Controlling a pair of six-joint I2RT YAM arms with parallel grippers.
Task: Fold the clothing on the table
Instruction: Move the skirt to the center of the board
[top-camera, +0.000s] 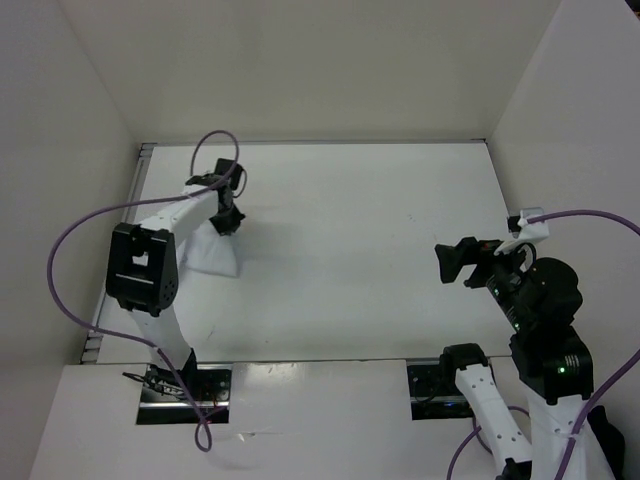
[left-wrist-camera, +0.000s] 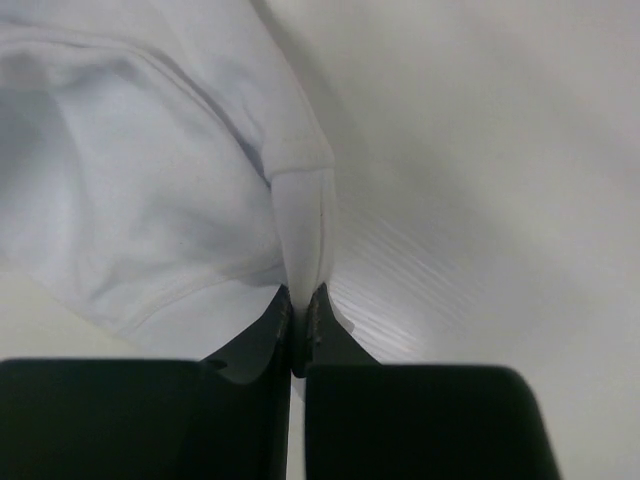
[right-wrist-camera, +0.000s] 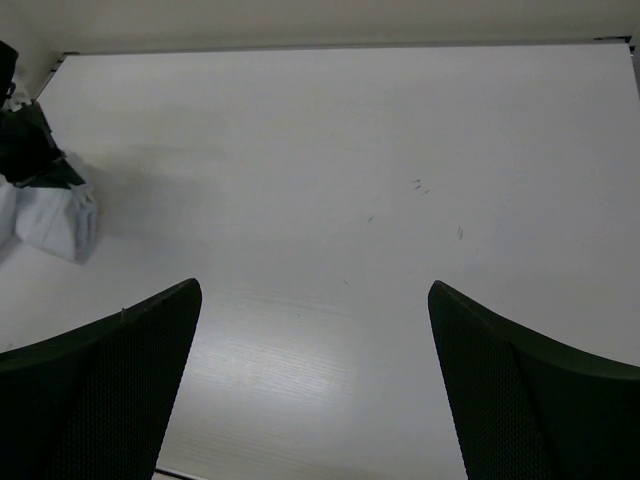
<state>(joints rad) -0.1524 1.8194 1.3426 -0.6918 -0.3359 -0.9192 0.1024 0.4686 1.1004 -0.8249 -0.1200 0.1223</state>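
White, thin fabric was seen at the nine o'clock side of the tabletop in the overhead view. There the clothing (top-camera: 212, 252) was gathered into a small wrinkled heap, close to the left edge of the table (top-camera: 350, 250). A hemmed fold of it was pinched by the left gripper (top-camera: 228, 218), which was set at the heap's twelve o'clock end.

In the left wrist view, the left gripper (left-wrist-camera: 298, 315) was shown pressed together on a narrow strip of the clothing (left-wrist-camera: 150, 200). The strip ran up toward twelve o'clock, the bulk of the cloth was spread toward ten o'clock, and bare table (left-wrist-camera: 480, 150) was seen toward two o'clock. Whether the heap was lifted off the surface could not be told.

The right gripper (top-camera: 445, 262) was held at the table's three o'clock side, well apart from the garment and pointed toward nine o'clock. Its jaws were spread wide with nothing between them.

In the right wrist view, the right gripper (right-wrist-camera: 312, 290) framed bare table (right-wrist-camera: 300, 150), and the clothing (right-wrist-camera: 55, 225) was seen at the nine o'clock edge.

A purple cable (top-camera: 70, 250) was looped beside the left arm.
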